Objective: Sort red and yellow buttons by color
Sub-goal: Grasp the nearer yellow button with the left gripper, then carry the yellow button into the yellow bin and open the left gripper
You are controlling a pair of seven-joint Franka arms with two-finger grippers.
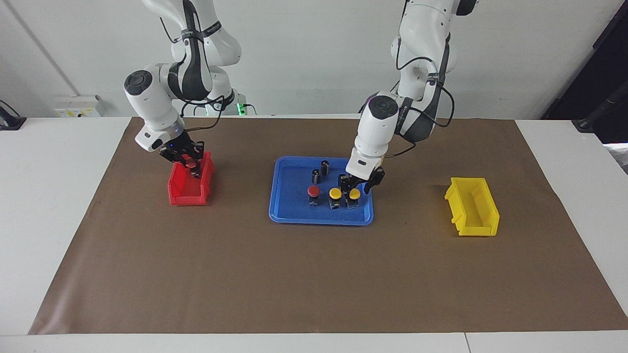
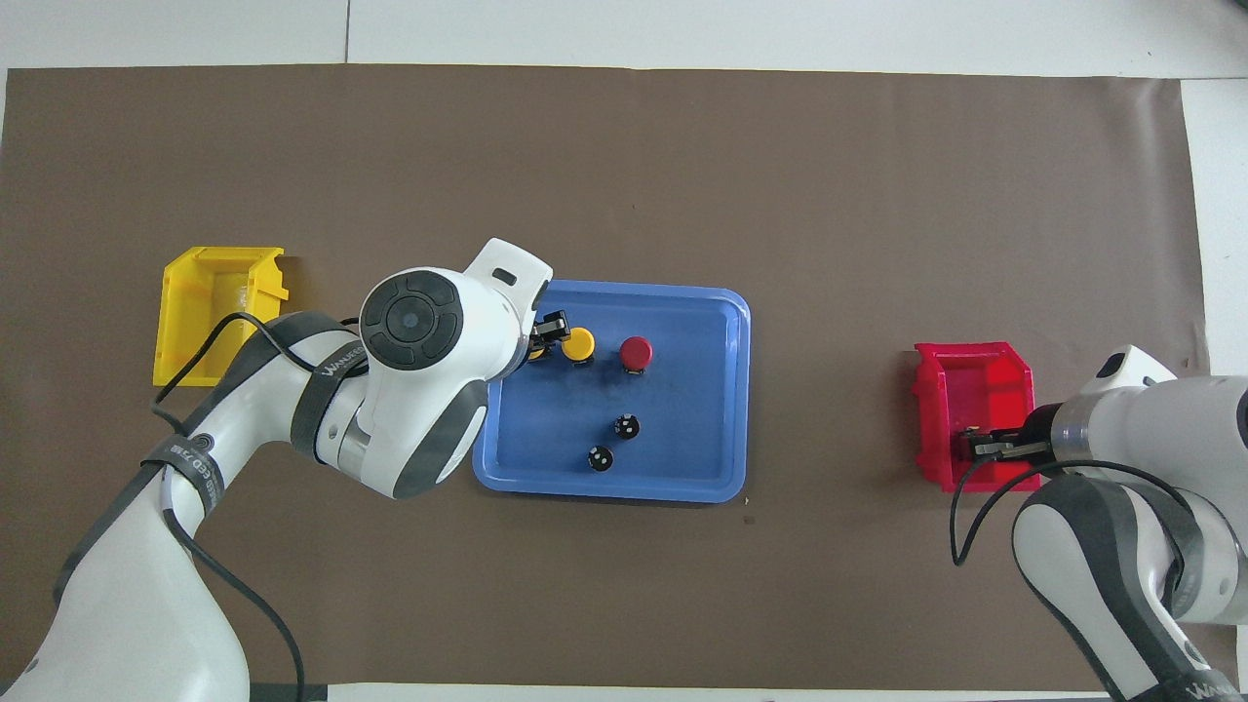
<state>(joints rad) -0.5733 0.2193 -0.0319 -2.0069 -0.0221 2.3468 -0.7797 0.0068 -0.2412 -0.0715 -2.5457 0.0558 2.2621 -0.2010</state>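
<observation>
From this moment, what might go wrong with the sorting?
1. The left tool is closing around a yellow button right beside the second yellow button; a finger may knock that neighbour over.
2. The right tool holds a red button over the red bin's wall nearer the robots; released there, it may miss.

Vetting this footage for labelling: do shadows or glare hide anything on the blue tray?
Facing view: even light, faint soft shadows by the blue tray, no glare. Overhead view: no glare either, but the left arm hides most of one yellow button.
</observation>
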